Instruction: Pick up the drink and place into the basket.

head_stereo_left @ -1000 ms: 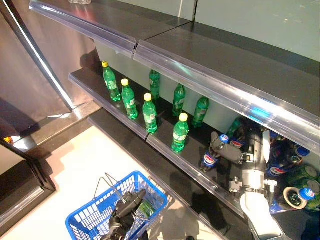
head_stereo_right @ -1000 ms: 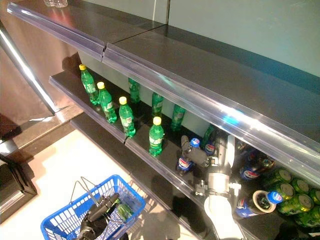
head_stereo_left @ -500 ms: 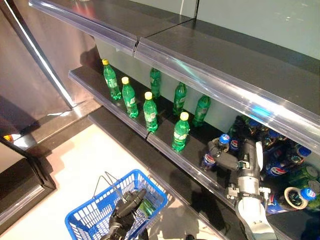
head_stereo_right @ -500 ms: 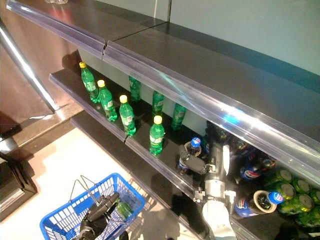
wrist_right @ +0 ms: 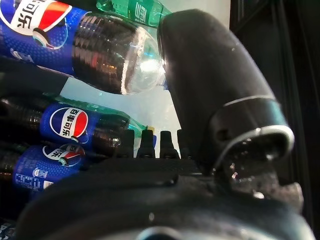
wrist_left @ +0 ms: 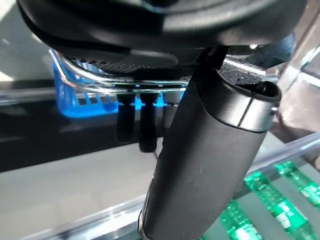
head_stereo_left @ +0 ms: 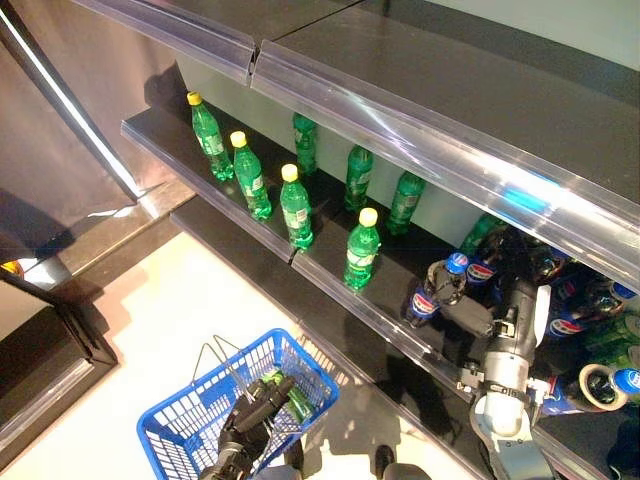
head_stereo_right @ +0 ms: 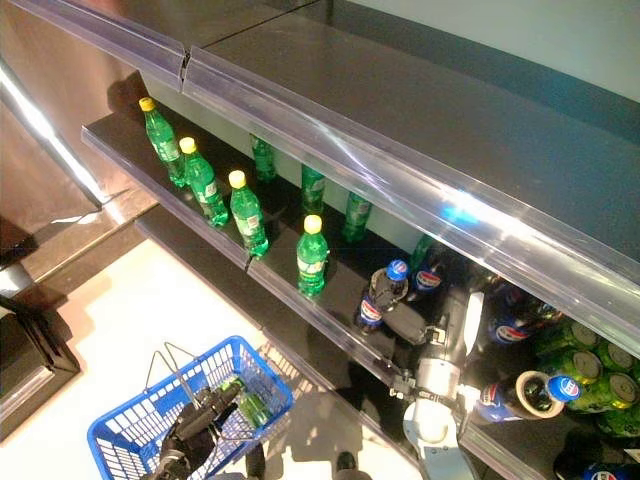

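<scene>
right hand [head_stereo_left: 470, 312] lowered beside cola bottle [head_stereo_left: 432, 291]

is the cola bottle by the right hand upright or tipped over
Upright. The cola bottle stands on the shelf, blue cap up, by the right hand.

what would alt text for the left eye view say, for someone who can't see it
The robot's right hand reaches onto a dark store shelf beside an upright cola bottle with a blue cap. Green bottles with yellow caps stand in rows further left along the shelf. Below, its left hand grips the wire handle of a blue basket.
</scene>
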